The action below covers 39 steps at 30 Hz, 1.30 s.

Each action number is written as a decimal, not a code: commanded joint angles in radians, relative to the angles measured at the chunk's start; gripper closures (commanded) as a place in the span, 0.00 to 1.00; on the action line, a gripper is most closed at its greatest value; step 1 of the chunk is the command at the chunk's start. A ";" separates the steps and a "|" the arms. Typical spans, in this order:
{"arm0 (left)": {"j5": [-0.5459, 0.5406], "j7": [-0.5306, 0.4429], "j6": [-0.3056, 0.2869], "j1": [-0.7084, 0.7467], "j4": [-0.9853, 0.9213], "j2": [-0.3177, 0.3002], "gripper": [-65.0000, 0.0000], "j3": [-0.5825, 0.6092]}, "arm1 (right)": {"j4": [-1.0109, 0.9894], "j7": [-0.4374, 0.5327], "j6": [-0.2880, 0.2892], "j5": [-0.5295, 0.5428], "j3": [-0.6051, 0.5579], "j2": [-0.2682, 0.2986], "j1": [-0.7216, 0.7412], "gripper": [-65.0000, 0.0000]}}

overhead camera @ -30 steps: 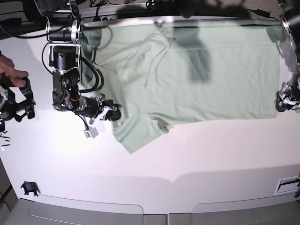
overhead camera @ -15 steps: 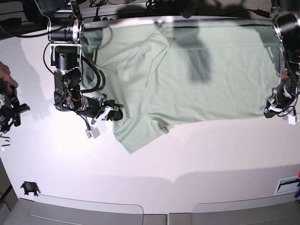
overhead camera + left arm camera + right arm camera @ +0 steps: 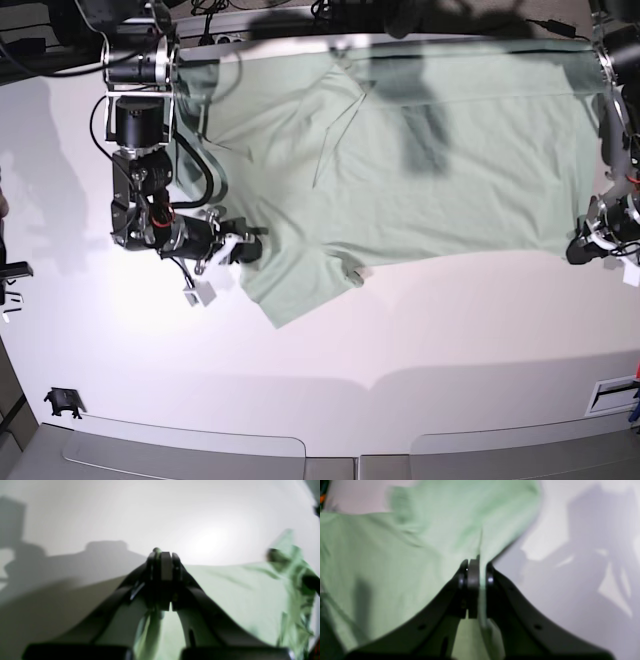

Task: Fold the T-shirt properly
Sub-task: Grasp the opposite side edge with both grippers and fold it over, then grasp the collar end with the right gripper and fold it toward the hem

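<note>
The pale mint-green T-shirt (image 3: pixel 400 170) lies spread across the far half of the white table (image 3: pixel 400 330), with one sleeve flap pointing toward the front at the left. My right gripper (image 3: pixel 245 250) is shut on the shirt's edge beside that sleeve. In the right wrist view, the fabric (image 3: pixel 395 555) is pinched between the closed jaws of that gripper (image 3: pixel 475 566). My left gripper (image 3: pixel 580 250) is shut on the shirt's front right corner. In the left wrist view, fabric (image 3: pixel 237 590) runs into the closed left gripper (image 3: pixel 162 555). The collar and the dark mark cannot be made out.
A small black object (image 3: pixel 62 402) lies near the front left corner. A white slotted part (image 3: pixel 612 395) sits at the right edge. Cables and dark equipment (image 3: pixel 200 15) line the back edge. A white connector (image 3: pixel 200 293) hangs under the arm on the left.
My left gripper has moved in from the right and down onto the shirt's front right corner. The hand at the left edge has withdrawn. My right gripper has barely moved.
</note>
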 commanded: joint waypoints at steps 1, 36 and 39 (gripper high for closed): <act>-0.040 0.016 -0.014 -0.002 0.040 -0.032 1.00 -0.005 | 0.056 -0.005 0.008 0.039 0.005 0.011 0.010 1.00; -0.016 0.152 0.069 0.603 0.590 -0.077 1.00 -0.247 | 0.593 -0.198 0.008 0.196 0.414 0.011 -0.557 1.00; -0.015 0.152 0.069 0.603 0.590 -0.077 0.93 -0.247 | 0.593 -0.199 0.008 0.203 0.414 0.011 -0.556 1.00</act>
